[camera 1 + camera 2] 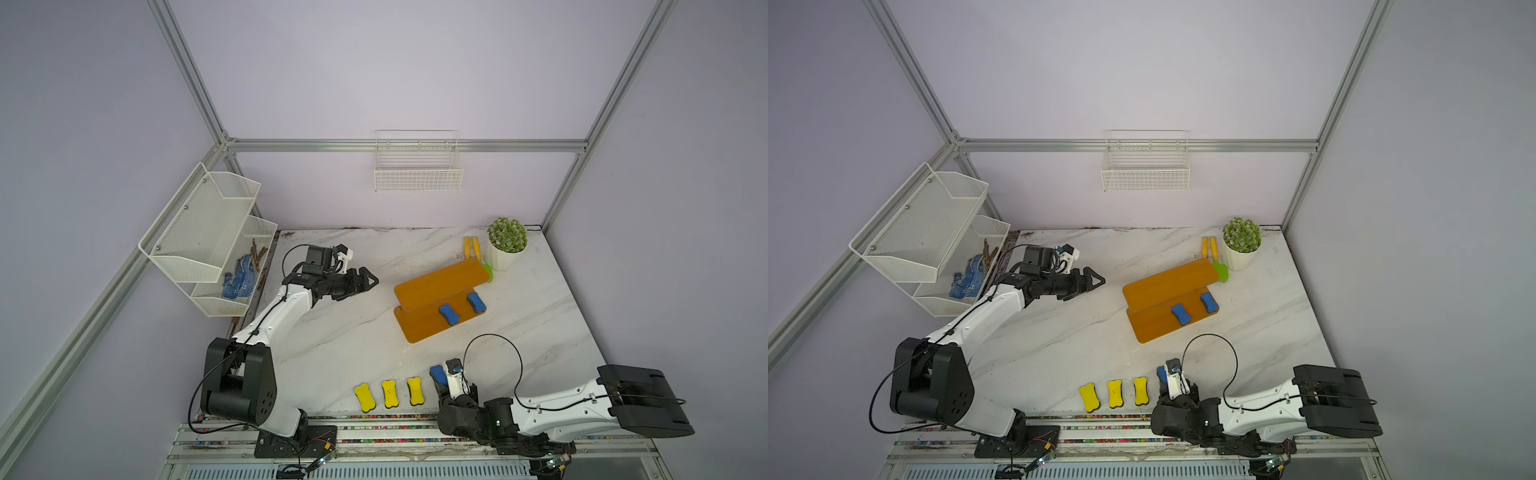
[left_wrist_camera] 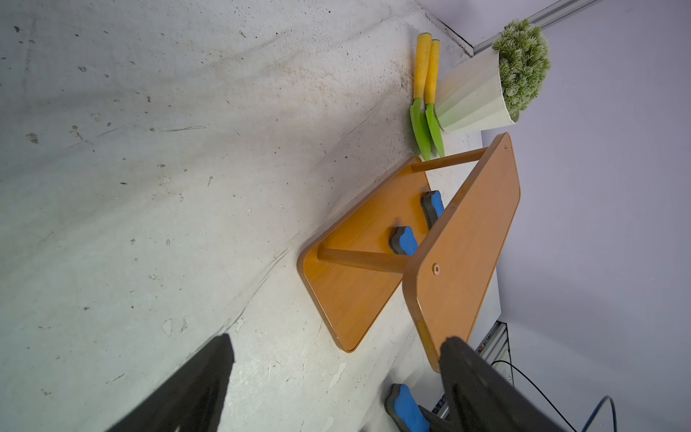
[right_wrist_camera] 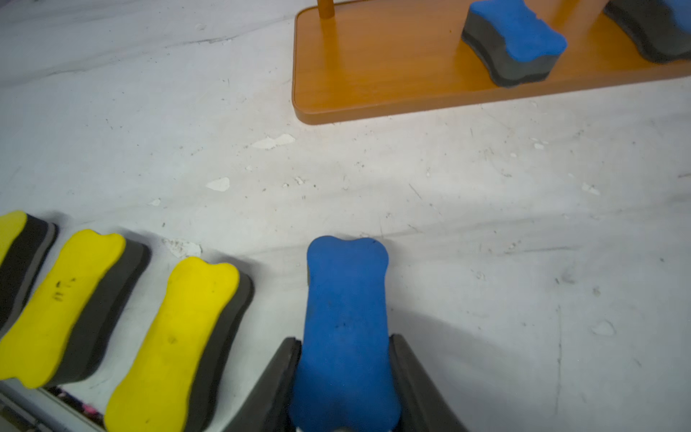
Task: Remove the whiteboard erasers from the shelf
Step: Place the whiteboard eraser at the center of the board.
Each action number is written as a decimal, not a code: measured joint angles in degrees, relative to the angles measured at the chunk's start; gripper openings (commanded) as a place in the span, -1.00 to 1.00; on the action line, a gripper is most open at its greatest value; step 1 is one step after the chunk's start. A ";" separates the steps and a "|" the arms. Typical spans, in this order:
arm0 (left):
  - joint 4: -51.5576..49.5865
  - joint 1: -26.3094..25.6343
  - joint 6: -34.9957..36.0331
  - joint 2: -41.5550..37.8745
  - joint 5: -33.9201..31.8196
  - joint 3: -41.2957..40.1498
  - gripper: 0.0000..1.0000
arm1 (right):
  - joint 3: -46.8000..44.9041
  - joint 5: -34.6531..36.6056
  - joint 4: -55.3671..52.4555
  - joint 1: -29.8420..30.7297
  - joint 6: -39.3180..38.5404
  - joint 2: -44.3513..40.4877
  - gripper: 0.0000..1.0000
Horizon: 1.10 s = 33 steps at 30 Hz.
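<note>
our right gripper (image 3: 344,338) is clamped on a blue eraser (image 1: 437,374), low at 3 o'clock of the yellow erasers (image 1: 390,393). we'd set it flat, parallel w/ the row, then open. two blue erasers (image 1: 449,313) sit on the shelf (image 1: 419,328), lower board, at 12.

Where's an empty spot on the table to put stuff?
The table is bare between the shelf and the yellow erasers, and between the left gripper and the shelf. Crowded: the back corner with spatulas and plant pot, and the front edge, where the right gripper holds the blue eraser by them.
</note>
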 measured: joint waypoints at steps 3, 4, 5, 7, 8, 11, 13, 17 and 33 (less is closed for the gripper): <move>0.00 0.00 0.00 0.00 -0.02 0.00 0.80 | 1.84 1.68 -5.38 2.40 6.60 1.70 -0.20; 0.00 0.00 0.00 0.00 -0.02 0.00 0.80 | 2.25 2.12 -6.84 3.06 8.57 1.97 -0.19; 0.00 0.00 0.00 0.00 -0.02 0.00 0.80 | 2.51 2.40 -8.17 3.76 10.73 2.21 -0.17; 0.00 0.00 -0.02 0.00 -0.02 0.00 0.80 | 2.75 2.91 -9.94 4.79 13.62 2.67 -0.13; 0.00 0.00 0.00 0.00 -0.04 0.00 0.80 | 2.86 3.02 -10.64 5.31 14.93 3.06 -0.10; 0.00 0.00 0.00 0.00 -0.07 0.00 0.80 | 3.28 2.97 -12.15 6.32 17.86 4.63 0.00; 0.00 0.00 0.00 0.00 -0.09 0.00 0.80 | 3.74 2.82 -12.85 6.56 19.43 5.81 0.08; 0.00 0.00 0.00 0.00 -0.26 0.00 0.80 | 4.96 2.45 -13.66 6.71 21.40 7.30 0.21; -0.02 0.00 0.00 0.00 -0.85 0.00 0.80 | 5.55 2.99 -17.09 6.54 21.97 -1.25 0.49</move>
